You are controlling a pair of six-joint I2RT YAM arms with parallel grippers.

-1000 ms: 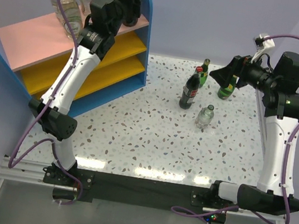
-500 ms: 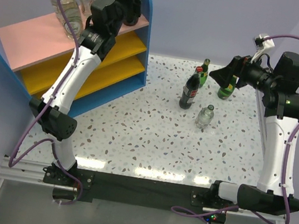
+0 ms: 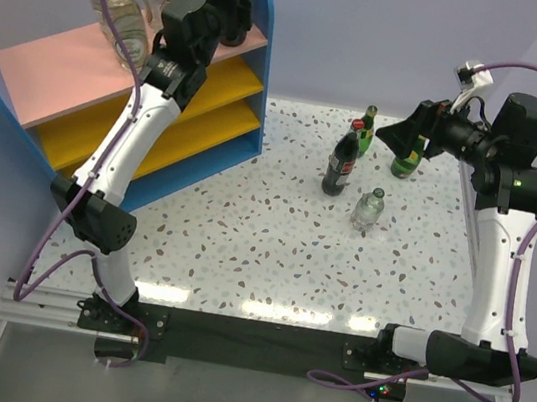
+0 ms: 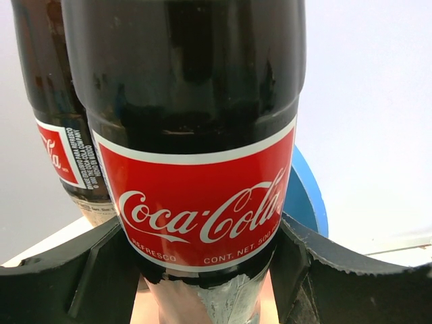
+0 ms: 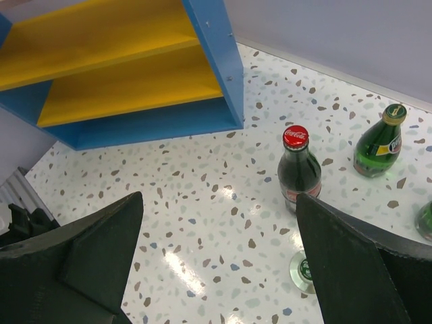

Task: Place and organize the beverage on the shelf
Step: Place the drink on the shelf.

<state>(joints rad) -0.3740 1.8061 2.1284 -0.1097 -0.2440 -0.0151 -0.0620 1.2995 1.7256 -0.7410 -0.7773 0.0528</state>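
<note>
My left gripper [image 3: 234, 9] is up at the right end of the shelf's pink top board [image 3: 56, 63]. In the left wrist view it [image 4: 206, 270] is shut on a cola bottle [image 4: 196, 135] with a red label, held upright next to a second cola bottle [image 4: 54, 101]. Three clear bottles [image 3: 123, 23] stand at the back of that board. My right gripper [image 3: 400, 135] hangs open and empty above the table's right side [image 5: 219, 199]. Below it stand a cola bottle [image 3: 341, 163] [image 5: 299, 169], a clear green-capped bottle [image 3: 369, 208] [image 5: 302, 270] and green glass bottles [image 3: 409, 156] [image 5: 378, 142].
The shelf's two yellow boards [image 5: 121, 88] sit between blue side panels [image 3: 258, 68] at the table's far left. A further green glass bottle [image 3: 367, 125] stands behind the cola one. The speckled tabletop [image 3: 261, 251] stretches toward the arm bases.
My left gripper has shifted very slightly back along the top board with the cola bottle. The right arm and the bottles on the table have not moved.
</note>
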